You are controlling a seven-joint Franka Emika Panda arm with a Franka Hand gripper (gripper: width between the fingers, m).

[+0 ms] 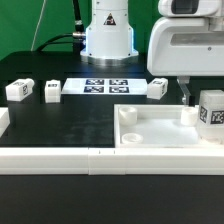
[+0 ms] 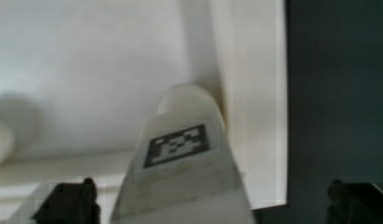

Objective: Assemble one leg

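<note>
One white leg (image 1: 211,112) with a black-and-white tag stands upright on the near corner of the large white panel (image 1: 160,132), at the exterior view's right. My gripper (image 1: 203,97) hangs over it, with one dark finger (image 1: 185,96) showing beside the leg. In the wrist view the leg (image 2: 188,150) rises between my fingertips (image 2: 71,203). My gripper (image 2: 214,206) is open, with a gap between each finger and the leg. Three more legs lie on the black table: two at the left (image 1: 17,89) (image 1: 52,92) and one behind the panel (image 1: 157,88).
The marker board (image 1: 105,86) lies flat at the back, in front of the arm's base (image 1: 108,40). A long white bar (image 1: 60,160) runs along the front of the table. The panel has a round hole (image 1: 128,113) in its left far corner.
</note>
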